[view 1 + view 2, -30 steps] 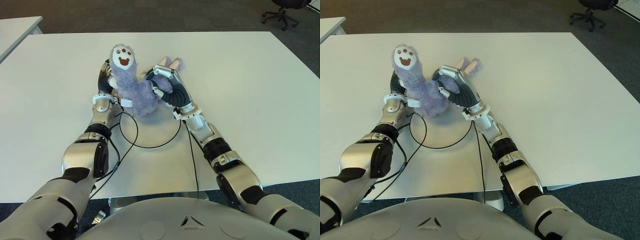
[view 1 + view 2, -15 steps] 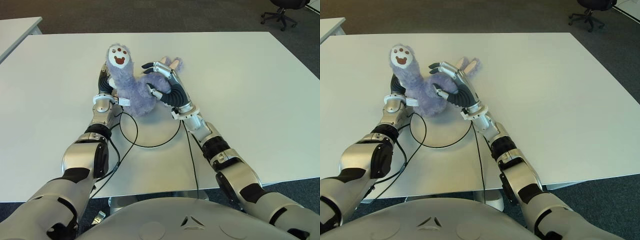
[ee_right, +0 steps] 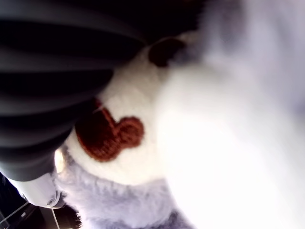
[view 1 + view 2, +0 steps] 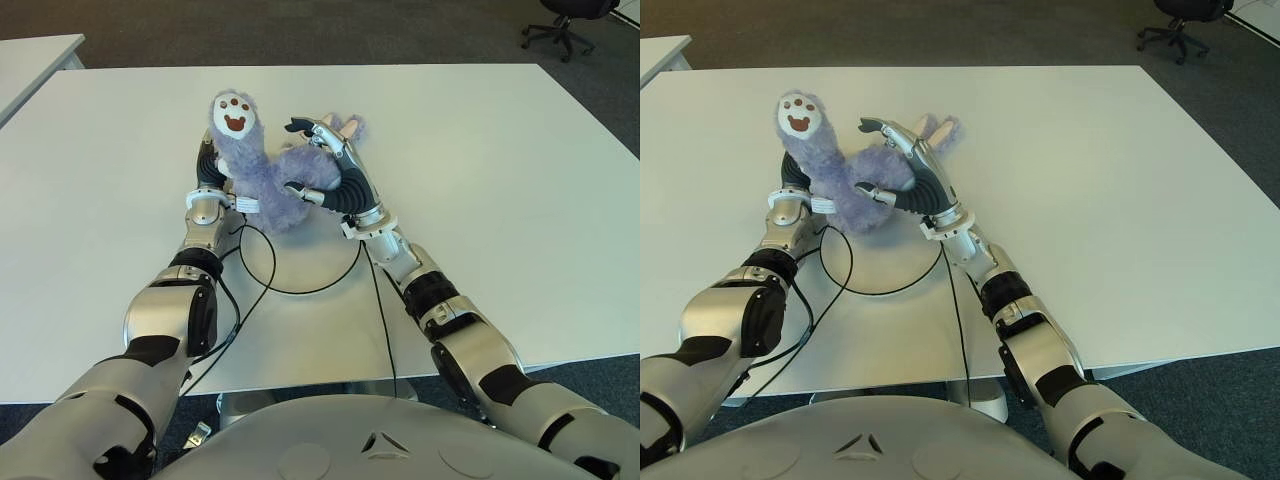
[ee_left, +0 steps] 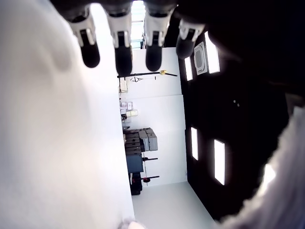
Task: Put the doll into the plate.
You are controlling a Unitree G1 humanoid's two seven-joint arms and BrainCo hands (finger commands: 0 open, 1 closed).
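count, this moment:
- soft toy (image 4: 262, 170): 1, purple and furry, with one paw pad raised.
- hand: 2 — left hand (image 4: 208, 168) at the toy's left side, right hand (image 4: 325, 165) at its right side.
- tabletop (image 4: 480, 170): 1 large white one in front; the corner of a second white table (image 4: 30, 60) shows at the far left.
- black cable (image 4: 300, 285): loops on the tabletop near the forearms; the number of separate leads cannot be told.
- office chair (image 4: 565, 25): 1, on the floor at the far right.
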